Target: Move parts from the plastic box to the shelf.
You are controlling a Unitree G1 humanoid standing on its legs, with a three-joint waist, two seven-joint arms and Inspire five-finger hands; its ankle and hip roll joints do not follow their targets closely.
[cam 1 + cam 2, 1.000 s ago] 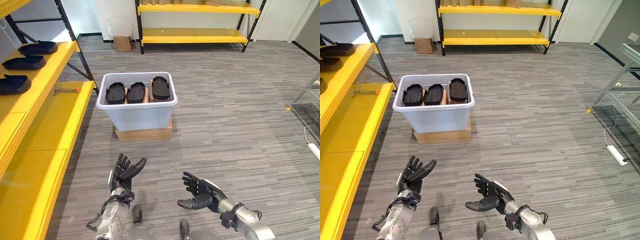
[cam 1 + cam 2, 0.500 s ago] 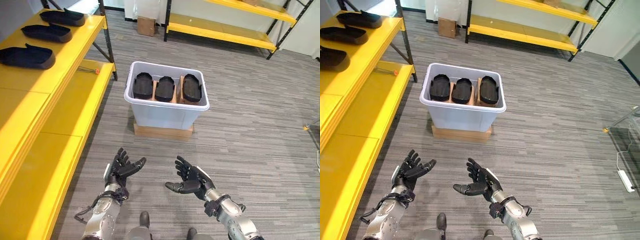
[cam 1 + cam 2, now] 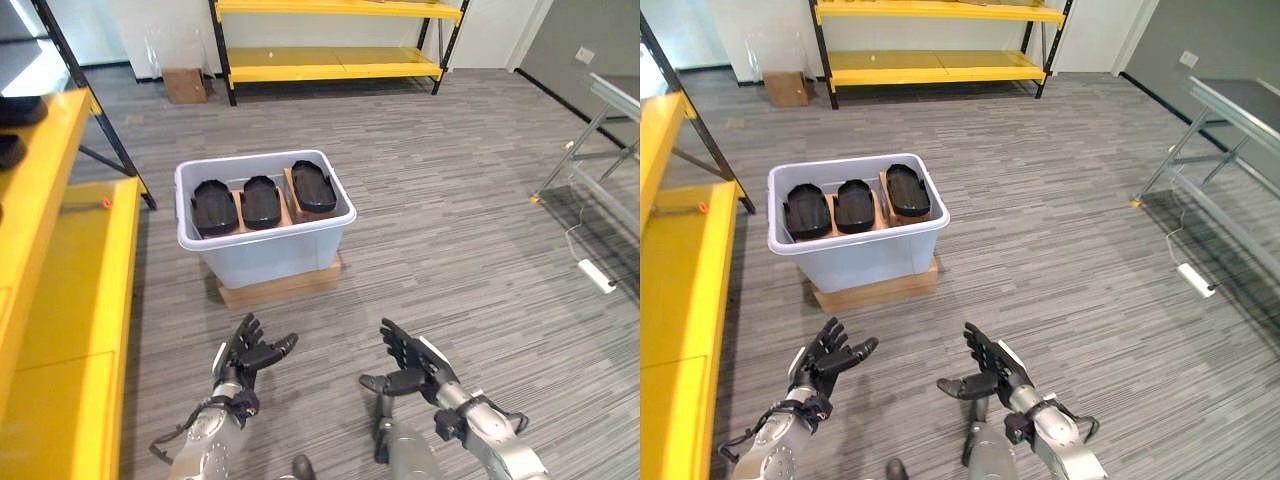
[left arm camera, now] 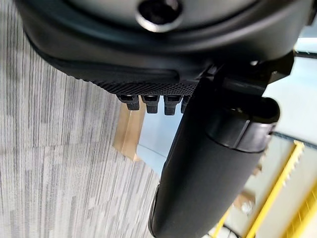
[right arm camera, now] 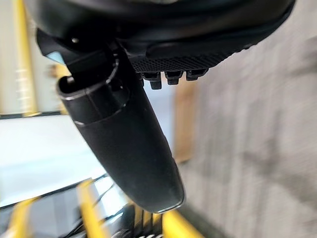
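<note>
1. the plastic box [image 3: 268, 251] sits on the grey floor [image 3: 470, 230] on top of a flat cardboard slab [image 3: 282, 286], well ahead of both hands.
2. inside it there are three black parts in a row: the left part [image 3: 212, 206], the middle part [image 3: 261, 200] and the right part [image 3: 312, 186]. they're side by side with brownish dividers showing between them.
3. the yellow shelf [image 3: 60, 300] runs down the robot's left side, near the box but not touching it. more dark parts lie on its upper level at the far left edge.
4. the left robot hand [image 3: 247, 354] is low in the head view, fingers spread wide, holding nothing, apart from the box.
5. the right robot hand [image 3: 415, 367] is the same deal: spread wide, thumb sticking out toward the left one, empty.
6. a second yellow rack [image 3: 330, 62] stands against the far wall, with a small cardboard box [image 3: 185, 85] on the floor beside it.
7. a white power strip [image 3: 596, 275] lies on the floor off to the right.
</note>
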